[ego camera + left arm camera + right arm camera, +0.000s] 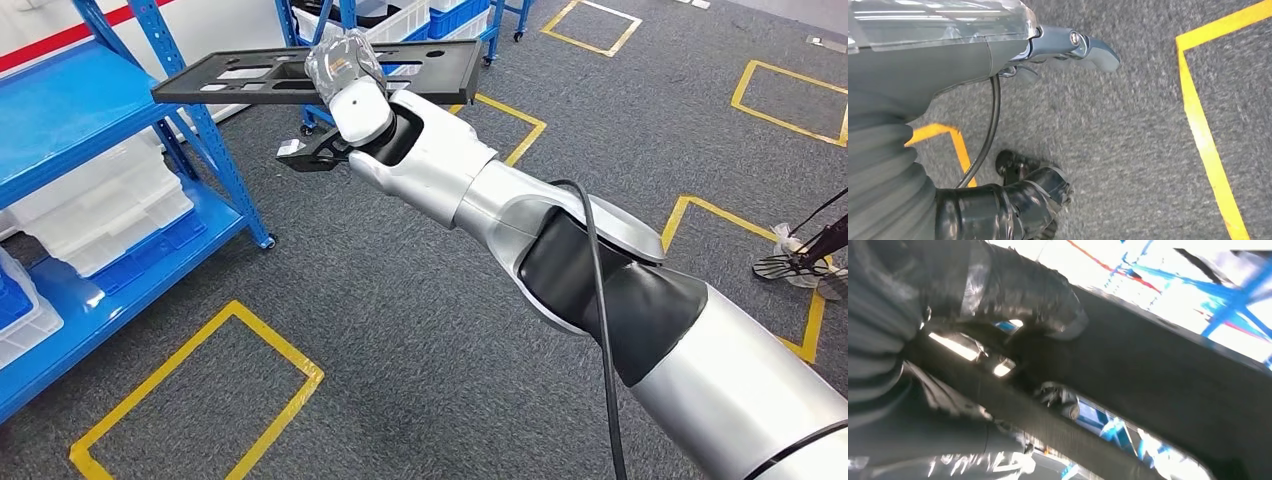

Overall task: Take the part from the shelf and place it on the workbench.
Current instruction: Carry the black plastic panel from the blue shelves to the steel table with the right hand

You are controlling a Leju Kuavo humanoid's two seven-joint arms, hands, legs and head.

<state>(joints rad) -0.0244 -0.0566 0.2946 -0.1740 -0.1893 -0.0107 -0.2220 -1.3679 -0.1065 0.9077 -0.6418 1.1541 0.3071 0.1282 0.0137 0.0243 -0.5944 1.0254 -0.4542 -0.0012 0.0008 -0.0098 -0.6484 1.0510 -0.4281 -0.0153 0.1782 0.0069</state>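
Above the carpet, right hand [345, 105] grips the black part [250, 72] clear of the blue shelf [70, 110], left hand [1068, 47] slack, holding nothing; next needs carrying it to workbench.

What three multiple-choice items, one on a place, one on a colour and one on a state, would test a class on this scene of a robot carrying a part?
1. Where is the black part?
A. On the blue shelf
B. In the air, over the carpet
C. On the floor

2. What colour are the tape lines on the floor?
A. Yellow
B. White
C. Green

3. What is the right hand doing?
A. Hanging with nothing in it
B. Pressing on the shelf
C. Holding the part

Answers: 1 B, since the part is clear of the blue shelf in the head view; 2 A, the lines are yellow on grey carpet; 3 C, the hand grips the part's edge.
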